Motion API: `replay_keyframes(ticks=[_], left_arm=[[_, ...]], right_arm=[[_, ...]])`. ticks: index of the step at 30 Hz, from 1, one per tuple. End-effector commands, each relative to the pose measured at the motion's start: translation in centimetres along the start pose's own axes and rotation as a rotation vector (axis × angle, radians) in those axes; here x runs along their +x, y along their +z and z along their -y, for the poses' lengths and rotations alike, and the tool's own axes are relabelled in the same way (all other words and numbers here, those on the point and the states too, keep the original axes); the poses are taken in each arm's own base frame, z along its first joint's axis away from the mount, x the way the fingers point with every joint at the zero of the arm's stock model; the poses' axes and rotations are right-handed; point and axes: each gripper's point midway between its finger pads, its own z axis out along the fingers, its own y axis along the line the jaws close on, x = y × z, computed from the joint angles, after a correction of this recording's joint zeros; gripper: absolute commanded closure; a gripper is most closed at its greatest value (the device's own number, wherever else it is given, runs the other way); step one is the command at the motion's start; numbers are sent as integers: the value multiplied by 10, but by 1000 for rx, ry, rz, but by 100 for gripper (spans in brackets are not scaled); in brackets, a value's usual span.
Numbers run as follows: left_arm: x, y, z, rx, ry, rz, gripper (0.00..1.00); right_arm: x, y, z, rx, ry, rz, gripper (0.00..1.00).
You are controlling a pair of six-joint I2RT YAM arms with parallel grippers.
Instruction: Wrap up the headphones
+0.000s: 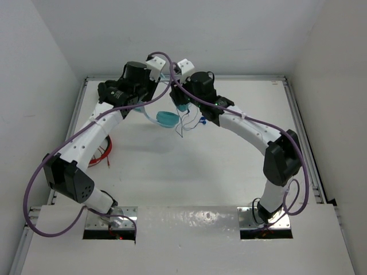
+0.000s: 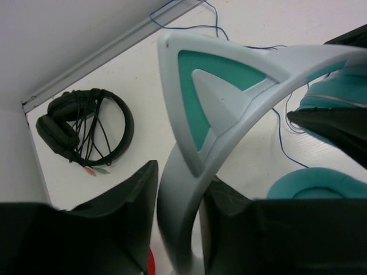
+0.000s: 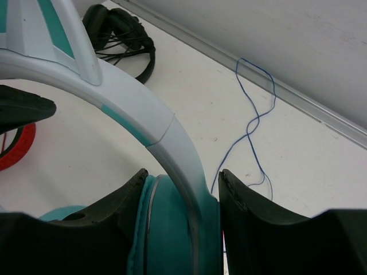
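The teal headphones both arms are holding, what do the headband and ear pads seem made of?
On the headphones, the headband is likely hard moulded plastic, pale blue, smooth satin finish; crisp edges and soft highlights show it. The ear pad is teal, matte, soft-looking, perhaps leatherette over foam; its rim is rounded and puffy, but the cover material is unclear.

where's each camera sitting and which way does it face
top external: above and behind the bases, looking down at the table; both arms meet at the teal headphones.
left wrist: on the left arm, facing a table corner; jaws clamp the headband.
right wrist: on the right arm, facing a wall; jaws clamp the headband.
shared: both wrists see the black headphones.
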Motion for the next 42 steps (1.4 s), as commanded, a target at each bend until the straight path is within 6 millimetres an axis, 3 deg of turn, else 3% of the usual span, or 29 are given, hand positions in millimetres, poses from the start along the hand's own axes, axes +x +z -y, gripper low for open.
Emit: replay_keyframes(ticks=[1,2,3,4,5,6,7,8,11,12,13,14,15,16,17,18,19,20,21,23,25,29,32,33,35,36,37,39,42], left_arm=[[-21,0,-4,-4,-22,76,72],[-21,1,-6,-16,-27,75,76],[-21,1,-6,-18,-32,74,91],[-21,1,-6,-19,-40,74,100],[-20,0,-6,-13,-51,72,100],[-17,0,-4,-5,-80,60,100],[-15,1,-4,4,-109,50,100],[-10,3,-14,-6,-198,31,100],[4,4,-46,3,-424,-11,100],[3,2,-51,19,-471,-6,100],[-8,-3,-58,29,-505,24,100],[-15,-6,-66,46,-563,42,100],[-17,-3,-69,52,-596,33,100],[-43,-14,-77,66,-616,92,100],[-49,-16,-84,68,-672,102,100],[-50,-12,-85,77,-703,82,100],[-69,-23,-90,104,-719,129,100],[-74,-25,-94,107,-762,137,100],[-77,-23,-95,115,-779,137,100],[-92,-32,-96,142,-795,173,100],[-98,-34,-96,157,-803,183,100],[-111,-41,-93,195,-807,221,100],[-117,-43,-95,205,-797,243,100],[-119,-44,-94,209,-793,247,100],[-123,-46,-94,217,-791,260,100],[-124,-48,-94,219,-790,266,100],[-125,-48,-93,226,-786,268,100],[-125,-49,-91,241,-786,267,100],[-125,-48,-87,264,-785,264,100]], right_arm=[[-74,-23,-20,-104,3,181,100],[-75,-25,-22,-119,-4,179,100],[-73,-25,-24,-135,-4,171,100],[-73,-25,-29,-161,-7,166,100],[-66,-26,-38,-214,-25,136,100],[-76,-29,-39,-234,-40,146,88],[-81,-33,-41,-252,-55,139,24],[-80,-42,-42,-284,-68,102,2],[-157,-90,-9,-252,-23,258,1],[-155,-101,-4,-287,-8,273,1],[-173,-131,22,-247,4,346,1],[-155,-131,30,-239,42,341,1],[-152,-139,43,-207,35,360,1],[-148,-150,45,-185,17,369,5],[-137,-146,48,-166,-7,364,14],[-101,-133,50,-156,7,301,33],[-87,-124,51,-159,-13,291,42],[-57,-111,48,-173,3,240,47],[-46,-102,49,-177,7,231,41],[-25,-76,51,-182,25,228,12],[-26,-60,50,-194,14,262,1],[-12,0,41,-206,-27,232,1],[-22,25,35,-202,-44,278,1],[-9,39,30,-202,-37,261,1],[-18,52,40,-115,2,300,1],[-4,64,47,-70,30,281,1],[-10,70,56,-22,82,303,2],[10,88,76,88,133,282,12],[-3,101,77,82,165,331,22]])
